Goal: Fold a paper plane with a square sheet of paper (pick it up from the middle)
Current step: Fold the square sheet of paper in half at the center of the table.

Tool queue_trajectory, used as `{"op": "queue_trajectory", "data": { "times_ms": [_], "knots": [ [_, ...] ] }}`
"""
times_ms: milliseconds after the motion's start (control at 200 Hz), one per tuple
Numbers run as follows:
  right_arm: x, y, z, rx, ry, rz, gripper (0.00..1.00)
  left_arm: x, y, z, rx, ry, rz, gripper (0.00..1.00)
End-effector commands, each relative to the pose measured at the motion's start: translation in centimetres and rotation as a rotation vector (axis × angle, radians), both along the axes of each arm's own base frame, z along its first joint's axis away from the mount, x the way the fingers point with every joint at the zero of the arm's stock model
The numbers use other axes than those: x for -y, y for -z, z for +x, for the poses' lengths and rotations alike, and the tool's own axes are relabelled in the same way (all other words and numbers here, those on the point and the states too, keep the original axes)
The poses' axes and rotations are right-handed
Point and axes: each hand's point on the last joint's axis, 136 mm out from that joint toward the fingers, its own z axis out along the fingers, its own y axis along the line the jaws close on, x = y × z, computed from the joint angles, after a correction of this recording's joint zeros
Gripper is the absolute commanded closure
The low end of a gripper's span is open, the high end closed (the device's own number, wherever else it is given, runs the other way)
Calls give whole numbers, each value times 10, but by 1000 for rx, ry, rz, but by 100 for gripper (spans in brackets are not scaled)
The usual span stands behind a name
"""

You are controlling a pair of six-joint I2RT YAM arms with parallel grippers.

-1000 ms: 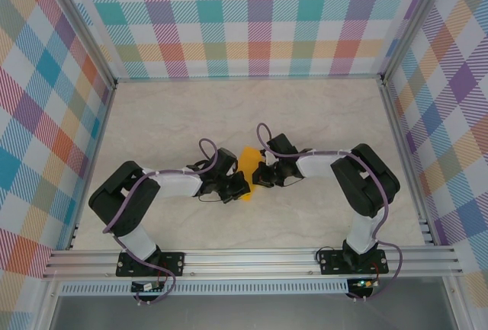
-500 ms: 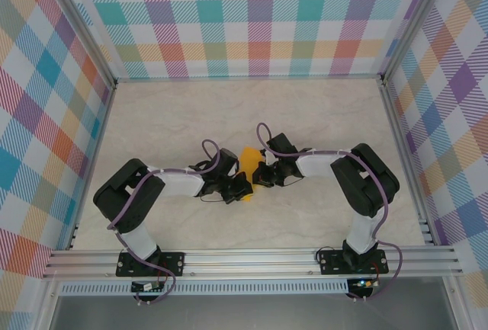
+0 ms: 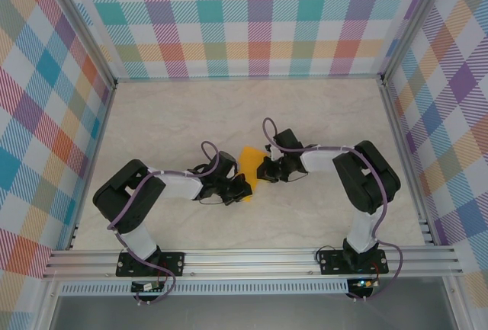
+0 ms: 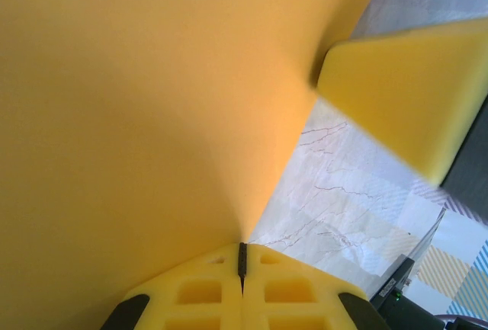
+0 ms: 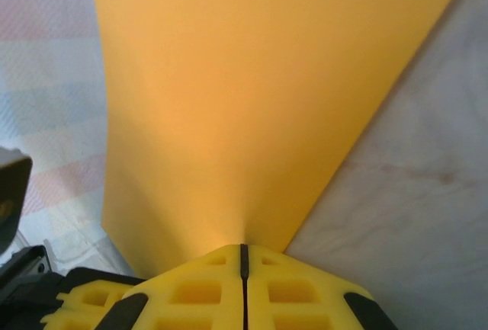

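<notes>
From above, the sheet of paper is around the middle of the bench, a little toward the near edge. It lies between the left gripper and the right gripper, and both touch it.

In the left wrist view, the left gripper has its yellow pads pressed together on the sheet's edge. The paper lies on the bench.

In the right wrist view, the right gripper is likewise closed and presses on the sheet.
</notes>
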Motion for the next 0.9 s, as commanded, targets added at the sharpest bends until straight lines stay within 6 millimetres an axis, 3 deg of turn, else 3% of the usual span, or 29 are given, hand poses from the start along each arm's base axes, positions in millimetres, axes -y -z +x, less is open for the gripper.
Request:
{"op": "queue_trajectory", "data": {
  "times_ms": [0, 470, 585, 690, 780, 895],
  "knots": [
    [7, 2, 21, 36, -3, 9, 93, -40, 48, -44, -173, -1, 197, 97],
    [42, 6, 92, 73, 110, -107, 94, -49, 52, -49, -191, 19, 262, 98],
    [43, -7, 104, 100, 124, -93, 94, -47, 48, -46, -178, 18, 261, 99],
    [39, -38, 97, 146, 118, -31, 94, -47, 46, -44, -170, 16, 259, 99],
    [34, -58, 76, 157, 103, 27, 94, -46, 44, -43, -165, 16, 257, 99],
    [21, -55, 35, 106, 57, 72, 94, -45, 43, -42, -162, 16, 256, 99]
  ]
}}
